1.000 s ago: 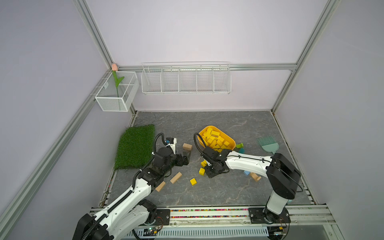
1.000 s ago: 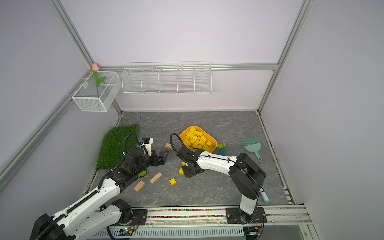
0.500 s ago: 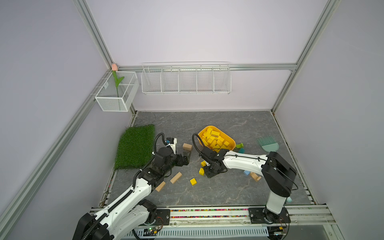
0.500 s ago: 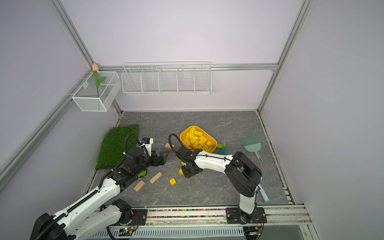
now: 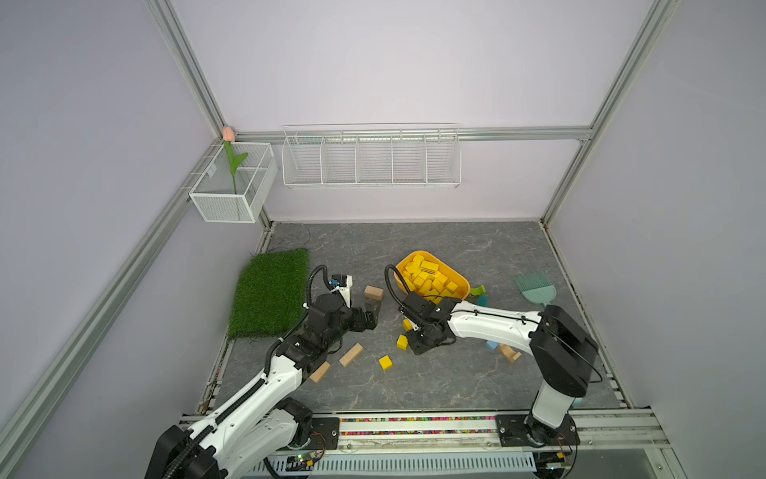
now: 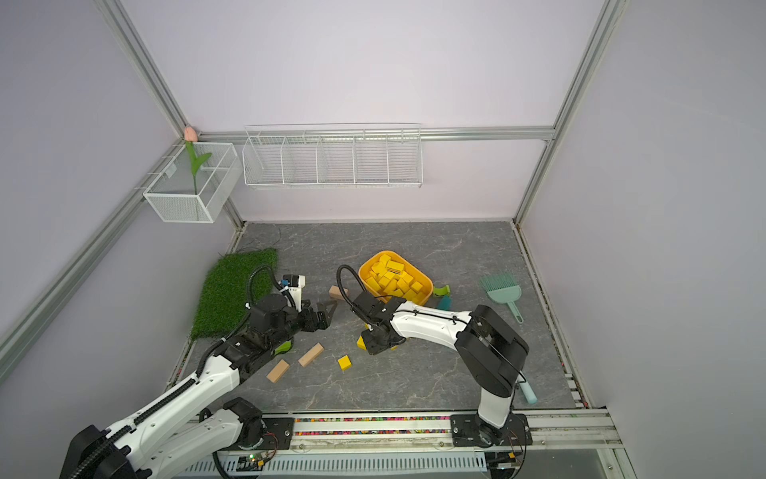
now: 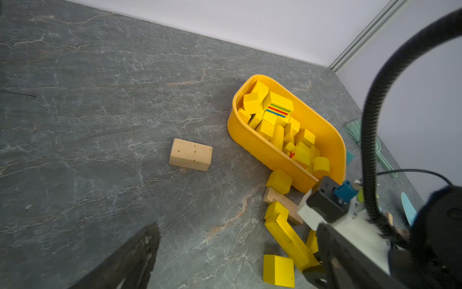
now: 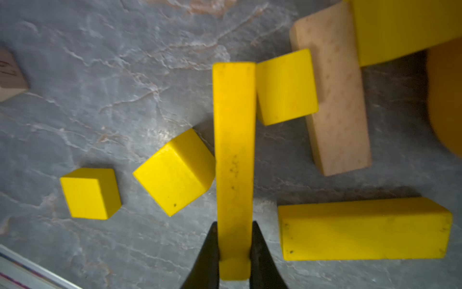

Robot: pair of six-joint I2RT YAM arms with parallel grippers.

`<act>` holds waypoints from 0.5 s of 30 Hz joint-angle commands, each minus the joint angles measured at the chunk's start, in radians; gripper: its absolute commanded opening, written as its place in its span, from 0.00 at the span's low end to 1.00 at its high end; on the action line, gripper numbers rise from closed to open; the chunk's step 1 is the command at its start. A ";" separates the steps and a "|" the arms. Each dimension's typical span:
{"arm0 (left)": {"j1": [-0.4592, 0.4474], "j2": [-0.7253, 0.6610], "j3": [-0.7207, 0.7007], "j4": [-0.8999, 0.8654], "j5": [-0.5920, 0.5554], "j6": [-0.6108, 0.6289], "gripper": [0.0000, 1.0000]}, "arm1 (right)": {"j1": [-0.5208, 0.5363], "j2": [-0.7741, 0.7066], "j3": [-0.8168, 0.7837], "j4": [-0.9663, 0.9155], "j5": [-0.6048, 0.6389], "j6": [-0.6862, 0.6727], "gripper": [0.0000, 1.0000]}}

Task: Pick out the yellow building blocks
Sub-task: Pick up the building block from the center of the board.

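change: right pincer (image 8: 234, 226) just clenched on yellow bar (image 8: 233, 140) | left pincer (image 5: 371, 316) gaping, empty | next, likely: lift bar into tub (image 7: 252, 145)

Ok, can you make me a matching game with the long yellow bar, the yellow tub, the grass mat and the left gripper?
Things:
1. long yellow bar
2. yellow tub
3. grass mat
4. left gripper

What fits:
A. open, holding nothing
B. holds a heap of yellow blocks
C. pinched by the right gripper
D. green and lying flat

Pairs: 1-C, 2-B, 3-D, 4-A
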 commanded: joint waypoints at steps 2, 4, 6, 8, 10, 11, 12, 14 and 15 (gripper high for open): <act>0.005 0.002 0.026 0.012 0.004 -0.016 1.00 | -0.012 -0.130 0.019 -0.053 0.051 -0.025 0.17; 0.006 0.009 0.028 0.012 0.008 -0.015 1.00 | -0.037 -0.175 0.036 -0.078 0.062 -0.040 0.16; 0.006 0.014 0.031 0.012 0.010 -0.015 1.00 | -0.078 -0.215 0.052 -0.098 0.057 -0.061 0.16; 0.005 0.018 0.034 0.012 0.010 -0.013 1.00 | -0.135 -0.244 0.071 -0.119 0.055 -0.089 0.15; 0.007 0.017 0.032 0.013 0.010 -0.012 1.00 | -0.190 -0.256 0.087 -0.132 0.049 -0.117 0.13; 0.008 0.016 0.031 0.013 0.010 -0.012 1.00 | -0.225 -0.256 0.098 -0.139 0.041 -0.133 0.11; 0.007 0.015 0.030 0.015 0.010 -0.013 1.00 | -0.245 -0.253 0.109 -0.145 0.030 -0.149 0.11; 0.007 0.014 0.028 0.016 0.010 -0.012 1.00 | -0.284 -0.240 0.130 -0.146 0.004 -0.181 0.10; 0.008 0.014 0.028 0.018 0.011 -0.012 1.00 | -0.297 -0.235 0.135 -0.138 -0.003 -0.199 0.07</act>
